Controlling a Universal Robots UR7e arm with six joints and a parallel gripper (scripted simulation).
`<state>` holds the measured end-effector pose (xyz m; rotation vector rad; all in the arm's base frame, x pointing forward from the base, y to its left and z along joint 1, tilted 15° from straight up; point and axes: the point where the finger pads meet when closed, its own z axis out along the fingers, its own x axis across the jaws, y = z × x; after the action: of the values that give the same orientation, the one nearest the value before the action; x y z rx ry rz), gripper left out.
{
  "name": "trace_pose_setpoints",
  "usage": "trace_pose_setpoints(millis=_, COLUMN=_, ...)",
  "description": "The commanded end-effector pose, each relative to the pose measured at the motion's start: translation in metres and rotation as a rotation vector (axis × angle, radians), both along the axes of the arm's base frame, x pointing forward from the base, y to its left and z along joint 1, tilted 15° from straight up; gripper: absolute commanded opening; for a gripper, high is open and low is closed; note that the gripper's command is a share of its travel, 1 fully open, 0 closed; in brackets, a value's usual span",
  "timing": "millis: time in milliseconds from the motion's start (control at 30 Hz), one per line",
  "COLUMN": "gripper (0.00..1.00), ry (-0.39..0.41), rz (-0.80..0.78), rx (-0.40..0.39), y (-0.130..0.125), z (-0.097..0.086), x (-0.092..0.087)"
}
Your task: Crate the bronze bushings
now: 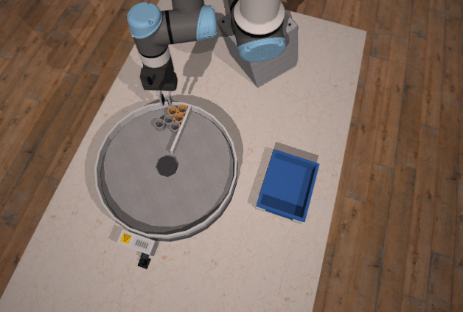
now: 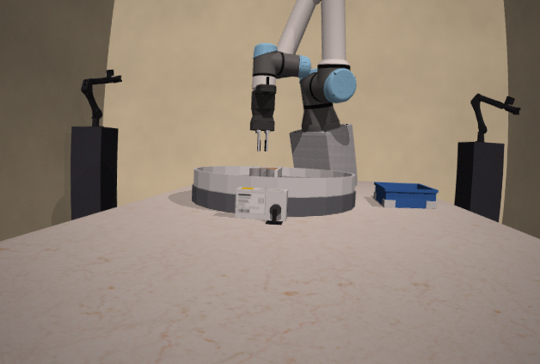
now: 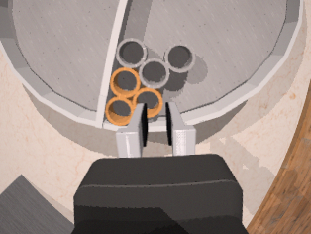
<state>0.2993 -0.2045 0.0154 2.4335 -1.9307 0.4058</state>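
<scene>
Three bronze bushings (image 1: 177,112) stand clustered at the far rim of the grey turning table (image 1: 166,167), against a light divider bar (image 1: 180,128). Three steel bushings (image 1: 166,122) stand just beside them. In the wrist view the bronze ones (image 3: 132,99) lie left of and just beyond my fingertips, and the steel ones (image 3: 155,63) further in. My gripper (image 1: 164,98) (image 2: 262,146) hangs well above the table's far rim, points down, and its fingers stand partly open with nothing between them. The blue crate (image 1: 288,184) stands empty to the right of the table.
The table has a raised rim all round and a dark hub (image 1: 166,166) at its centre. A control box (image 1: 136,243) sits at its near edge. The robot's base (image 1: 267,60) stands behind. Two black camera stands (image 2: 94,167) (image 2: 480,175) flank the bench.
</scene>
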Motion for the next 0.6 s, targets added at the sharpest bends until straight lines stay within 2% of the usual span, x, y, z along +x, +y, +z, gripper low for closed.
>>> trace_pose_setpoints(millis=0, gripper=0.42, ry=-0.001, rz=0.0, rx=-0.001, y=-0.0002, z=0.0003, x=0.0001)
trace_pose_setpoints(millis=33, gripper=0.4, ry=-0.001, rz=0.0, rx=-0.001, y=-0.0002, z=0.0003, x=0.0001)
trace_pose_setpoints(millis=567, gripper=0.4, ry=-0.001, rz=0.0, rx=-0.001, y=-0.0002, z=0.0003, x=0.0001)
